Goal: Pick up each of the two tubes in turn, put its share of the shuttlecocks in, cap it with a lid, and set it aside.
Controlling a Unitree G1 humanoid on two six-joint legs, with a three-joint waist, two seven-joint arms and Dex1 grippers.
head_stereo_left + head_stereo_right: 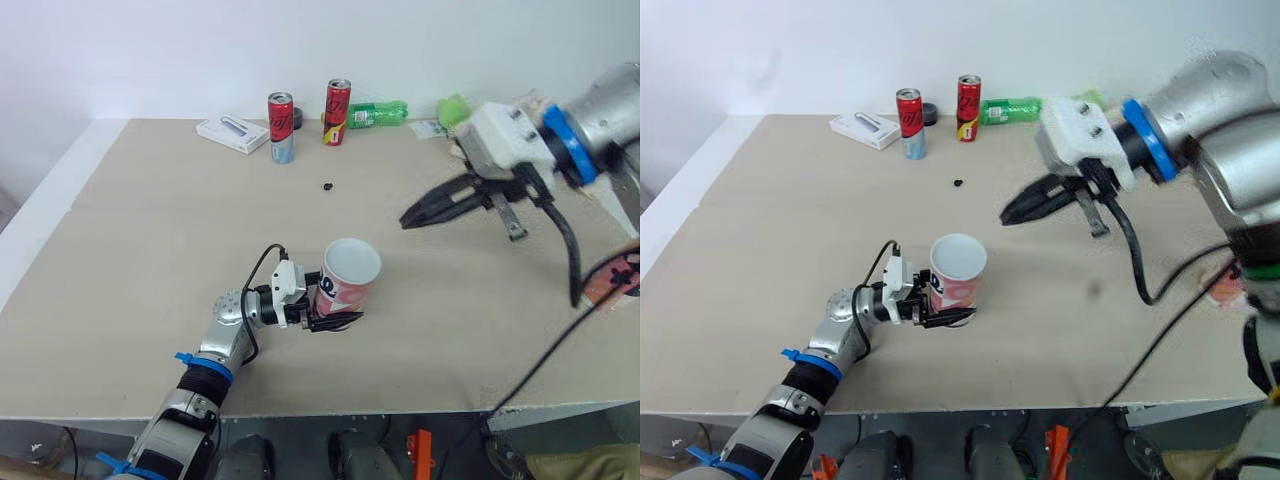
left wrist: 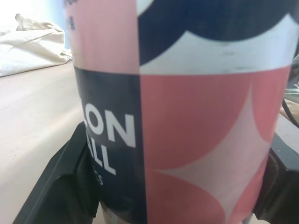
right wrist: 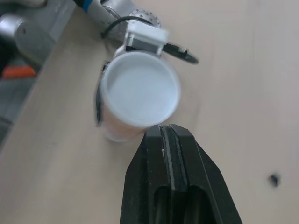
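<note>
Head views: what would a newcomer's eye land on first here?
The white-capped pink, navy and white tube draws the eye first, upright near the middle of the table, with the left gripper clamped round its lower part. Next comes the right gripper, fingers shut and empty, hanging above the table to the tube's right. Two red cans stand at the far edge.

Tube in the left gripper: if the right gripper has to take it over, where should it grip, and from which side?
Probably the upper wall just below the white lid, from the robot's right. The tube stands upright and the left gripper clasps its lower part from the left, leaving the top band free. The right gripper is shut, so open it first.
</note>
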